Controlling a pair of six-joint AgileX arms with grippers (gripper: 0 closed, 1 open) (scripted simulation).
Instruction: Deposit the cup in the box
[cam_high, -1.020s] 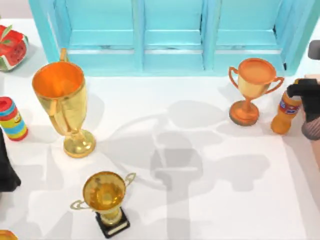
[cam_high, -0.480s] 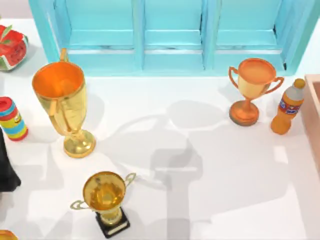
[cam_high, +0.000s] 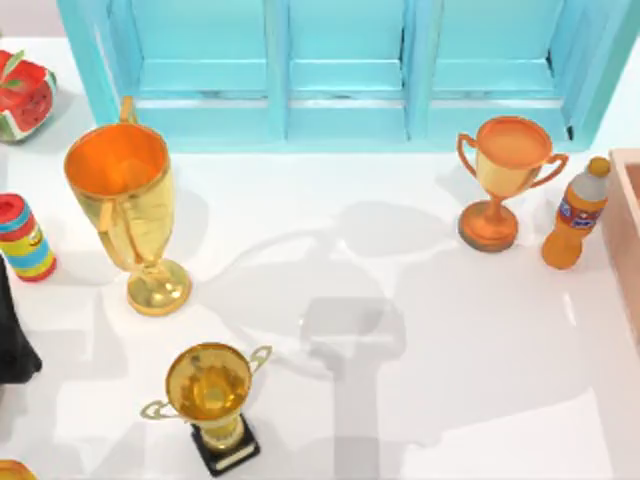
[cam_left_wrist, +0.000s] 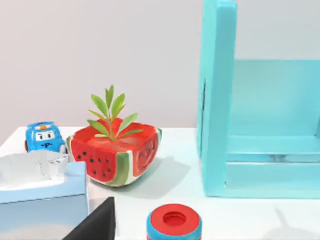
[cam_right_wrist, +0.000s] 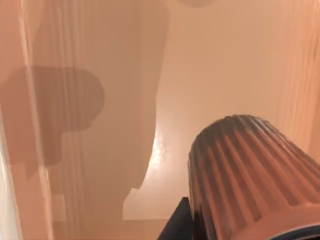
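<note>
The cup (cam_right_wrist: 250, 170), a ribbed pinkish-brown tumbler, hangs close in the right wrist view. My right gripper (cam_right_wrist: 225, 225) is shut on it, and one dark finger (cam_right_wrist: 176, 222) lies against its side. Beneath the cup spread the pale pinkish-tan floor and walls of the box (cam_right_wrist: 100, 125). In the top view a strip of the box (cam_high: 628, 235) runs along the right edge of the table. My left arm (cam_high: 12, 340) stays parked at the left edge of the table.
A turquoise cabinet (cam_high: 340, 70) lines the back. An orange trophy (cam_high: 505, 180) and an orange bottle (cam_high: 575, 215) stand just left of the box. A large gold goblet (cam_high: 125, 215), a gold trophy on a black base (cam_high: 212, 400), a striped can (cam_high: 22, 238) and a watermelon planter (cam_high: 25, 92) fill the left side.
My right gripper, seen a second ago over the bottle at the right edge of the top view, has moved off to the right, out of that view. The left arm has not moved.
</note>
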